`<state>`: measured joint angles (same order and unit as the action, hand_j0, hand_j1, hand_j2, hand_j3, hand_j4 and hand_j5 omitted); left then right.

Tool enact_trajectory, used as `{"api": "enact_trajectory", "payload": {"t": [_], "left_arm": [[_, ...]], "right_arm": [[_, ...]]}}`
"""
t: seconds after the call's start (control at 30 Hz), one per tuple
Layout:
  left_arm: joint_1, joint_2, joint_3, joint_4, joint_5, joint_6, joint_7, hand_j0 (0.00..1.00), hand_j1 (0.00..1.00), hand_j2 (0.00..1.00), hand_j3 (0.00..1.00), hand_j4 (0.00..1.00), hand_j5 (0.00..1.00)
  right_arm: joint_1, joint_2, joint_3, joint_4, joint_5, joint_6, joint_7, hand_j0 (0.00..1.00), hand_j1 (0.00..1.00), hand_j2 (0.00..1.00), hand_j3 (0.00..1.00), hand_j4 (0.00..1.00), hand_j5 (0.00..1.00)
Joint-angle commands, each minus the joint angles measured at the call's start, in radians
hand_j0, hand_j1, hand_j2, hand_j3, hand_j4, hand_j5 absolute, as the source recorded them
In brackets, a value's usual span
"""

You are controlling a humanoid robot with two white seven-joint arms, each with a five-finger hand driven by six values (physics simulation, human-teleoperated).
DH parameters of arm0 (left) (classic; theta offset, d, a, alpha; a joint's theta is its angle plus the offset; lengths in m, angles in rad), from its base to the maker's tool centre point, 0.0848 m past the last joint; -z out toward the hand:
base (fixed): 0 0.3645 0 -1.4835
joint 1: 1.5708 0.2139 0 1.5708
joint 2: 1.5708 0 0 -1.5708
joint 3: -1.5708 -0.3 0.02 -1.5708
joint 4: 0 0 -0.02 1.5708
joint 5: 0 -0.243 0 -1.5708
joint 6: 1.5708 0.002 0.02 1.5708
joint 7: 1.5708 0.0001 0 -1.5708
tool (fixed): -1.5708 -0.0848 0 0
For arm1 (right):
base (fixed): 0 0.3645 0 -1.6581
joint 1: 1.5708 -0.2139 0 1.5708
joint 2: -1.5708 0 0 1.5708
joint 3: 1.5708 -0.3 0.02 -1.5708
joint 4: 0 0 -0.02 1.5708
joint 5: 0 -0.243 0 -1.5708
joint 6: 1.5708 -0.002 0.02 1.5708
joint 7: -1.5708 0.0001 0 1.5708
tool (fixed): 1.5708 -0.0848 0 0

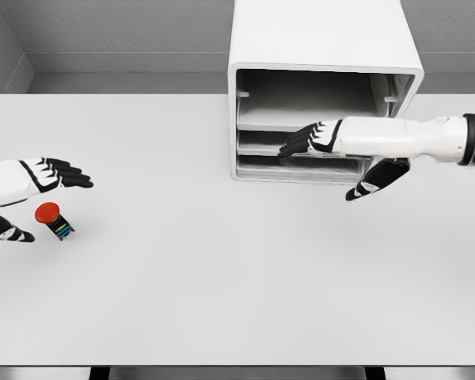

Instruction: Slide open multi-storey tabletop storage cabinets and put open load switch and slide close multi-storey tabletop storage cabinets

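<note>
**Robot reaches for cabinet drawer as switch waits across the table**

A bare grey-walled room and a wide white table (222, 269) set the scene, with a white multi-storey storage cabinet (324, 47) standing at the far edge, right of centre. Its front shows stacked grey trays (301, 142), the upper bay looking hollow and deep. The right hand (317, 140) lies across the cabinet's front at the level of the middle tray, dark fingers (294, 145) extended and loosely together toward the left, thumb (376, 180) hanging apart below; it grips nothing that can be made out. Whether the fingertips actually touch the tray lip cannot be told from this angle.

Well apart, near the table's left edge, the load switch (52, 219), red-capped with a dark striped base, lies tilted on the surface. The left hand (39, 176) hovers just beside and above it, fingers spread and holding nothing.

The step in hand appears to be sliding a tray open. Done well, that likely means hooking the fingertips behind the tray's front lip and pulling straight toward the robot, level and slow, so the light cabinet does not drag forward or twist, and far enough out for the switch to drop in cleanly
</note>
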<state>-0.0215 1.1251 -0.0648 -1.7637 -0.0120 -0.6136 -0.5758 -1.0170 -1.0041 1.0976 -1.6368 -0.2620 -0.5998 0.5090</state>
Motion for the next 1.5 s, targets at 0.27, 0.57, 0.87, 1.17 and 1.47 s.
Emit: {"api": "enact_trajectory", "payload": {"t": [0.27, 0.57, 0.87, 1.17, 1.47], "left_arm": [[-0.003, -0.061, -0.009, 0.079, -0.111, 0.003, 0.004, 1.00, 1.00, 1.00, 1.00, 1.00, 1.00], [-0.092, -0.122, -0.104, 0.148, -0.161, 0.003, 0.005, 1.00, 1.00, 1.00, 1.00, 1.00, 1.00], [-0.103, -0.136, -0.112, 0.248, -0.218, 0.003, 0.005, 1.00, 1.00, 1.00, 1.00, 1.00, 1.00], [-0.143, -0.176, -0.152, 0.302, -0.255, 0.003, 0.005, 1.00, 1.00, 1.00, 1.00, 1.00, 1.00], [-0.166, -0.209, -0.153, 0.309, -0.347, 0.003, 0.005, 1.00, 1.00, 1.00, 1.00, 1.00, 1.00]], "right_arm": [[-0.021, 0.096, -0.001, 0.061, -0.003, 0.296, 0.046, 1.00, 1.00, 1.00, 1.00, 1.00, 1.00], [-0.043, 0.116, 0.001, 0.072, -0.003, 0.428, 0.082, 1.00, 1.00, 1.00, 1.00, 1.00, 1.00], [-0.055, 0.173, 0.008, 0.117, 0.059, 0.443, 0.088, 1.00, 1.00, 1.00, 1.00, 1.00, 1.00], [-0.078, 0.179, 0.007, 0.118, 0.099, 0.448, 0.089, 1.00, 1.00, 1.00, 1.00, 1.00, 1.00], [-0.078, 0.179, 0.013, 0.117, 0.109, 0.439, 0.091, 1.00, 1.00, 1.00, 1.00, 1.00, 1.00]]}}
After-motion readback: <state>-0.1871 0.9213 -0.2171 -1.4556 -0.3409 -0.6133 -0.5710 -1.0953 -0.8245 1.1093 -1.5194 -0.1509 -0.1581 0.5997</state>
